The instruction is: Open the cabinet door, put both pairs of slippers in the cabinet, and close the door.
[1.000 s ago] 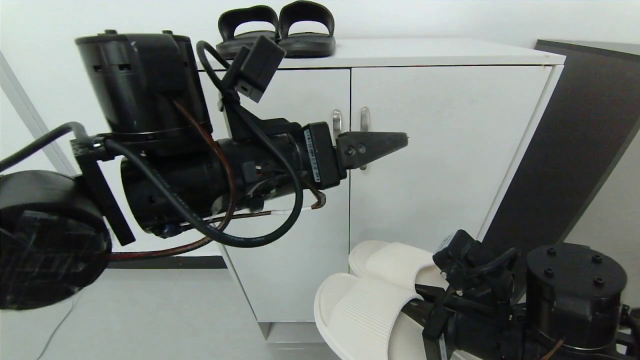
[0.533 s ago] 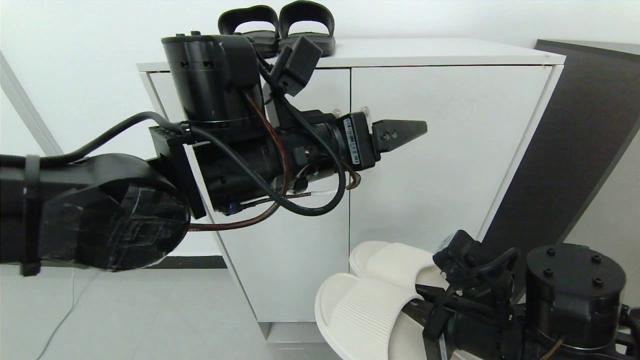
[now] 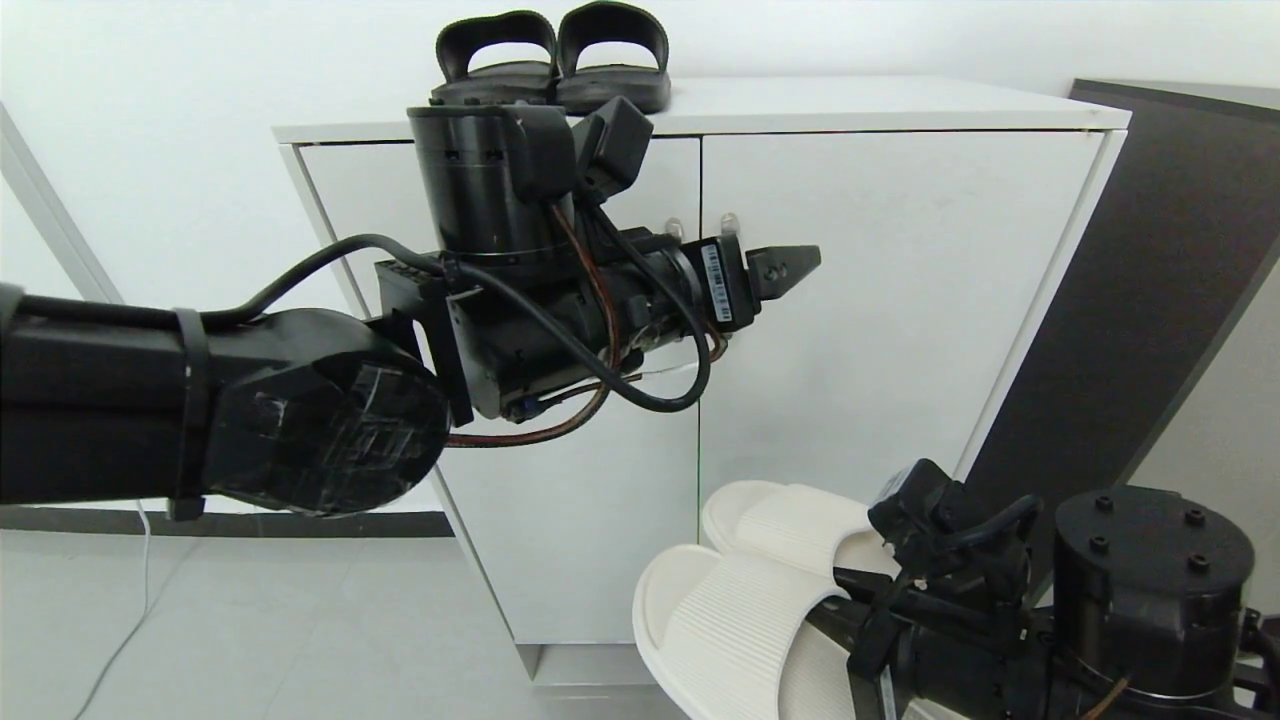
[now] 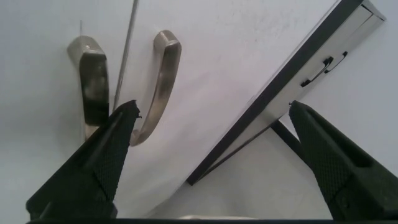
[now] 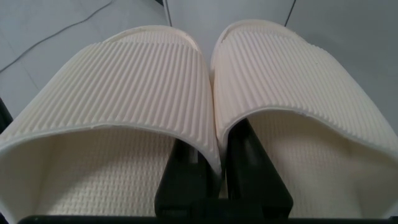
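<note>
Left hand (image 4: 211, 107) wide open just before door handles (image 4: 163, 81) (right hand (image 5: 217, 165) tight around white slippers (image 5: 124, 87))

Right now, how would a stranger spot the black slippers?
Find the white two-door cabinet against the wall. On its top, left of centre, sits a pair of slippers. They are smooth and black, unlike the ribbed white pair lower down.

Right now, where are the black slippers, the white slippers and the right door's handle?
black slippers (image 3: 612, 40): head view, strap of one slipper.
white slippers (image 5: 134, 81): right wrist view, one ribbed strap.
right door's handle (image 4: 163, 81): left wrist view, middle of the curved bar.
</note>
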Tool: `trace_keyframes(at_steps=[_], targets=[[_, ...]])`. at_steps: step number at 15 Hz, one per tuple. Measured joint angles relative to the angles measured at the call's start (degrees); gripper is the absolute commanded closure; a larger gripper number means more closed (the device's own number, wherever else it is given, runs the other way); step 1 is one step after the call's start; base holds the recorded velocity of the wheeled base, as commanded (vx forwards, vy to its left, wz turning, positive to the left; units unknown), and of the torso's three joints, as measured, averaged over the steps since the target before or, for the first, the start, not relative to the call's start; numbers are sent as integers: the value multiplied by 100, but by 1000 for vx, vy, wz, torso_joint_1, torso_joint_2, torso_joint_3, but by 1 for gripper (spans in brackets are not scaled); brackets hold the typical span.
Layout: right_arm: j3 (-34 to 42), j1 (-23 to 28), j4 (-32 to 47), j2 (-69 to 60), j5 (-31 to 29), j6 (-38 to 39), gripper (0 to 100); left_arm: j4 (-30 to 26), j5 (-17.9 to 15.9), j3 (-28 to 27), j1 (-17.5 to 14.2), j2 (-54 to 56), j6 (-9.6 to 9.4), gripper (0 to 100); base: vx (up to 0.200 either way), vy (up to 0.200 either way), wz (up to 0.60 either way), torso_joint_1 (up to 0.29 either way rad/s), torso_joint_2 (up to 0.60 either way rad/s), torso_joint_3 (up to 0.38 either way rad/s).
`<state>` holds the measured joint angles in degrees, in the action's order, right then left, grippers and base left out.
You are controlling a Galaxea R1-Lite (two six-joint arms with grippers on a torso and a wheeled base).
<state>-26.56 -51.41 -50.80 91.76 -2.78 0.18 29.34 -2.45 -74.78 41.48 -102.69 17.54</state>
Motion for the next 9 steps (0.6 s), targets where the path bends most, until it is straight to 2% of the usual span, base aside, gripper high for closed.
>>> trace_keyframes(at_steps=[9], targets=[[44, -5, 2, -56, 10, -51, 100, -33, -4, -400, -152, -434, 5, 0, 0, 0, 0, 0, 0, 0]])
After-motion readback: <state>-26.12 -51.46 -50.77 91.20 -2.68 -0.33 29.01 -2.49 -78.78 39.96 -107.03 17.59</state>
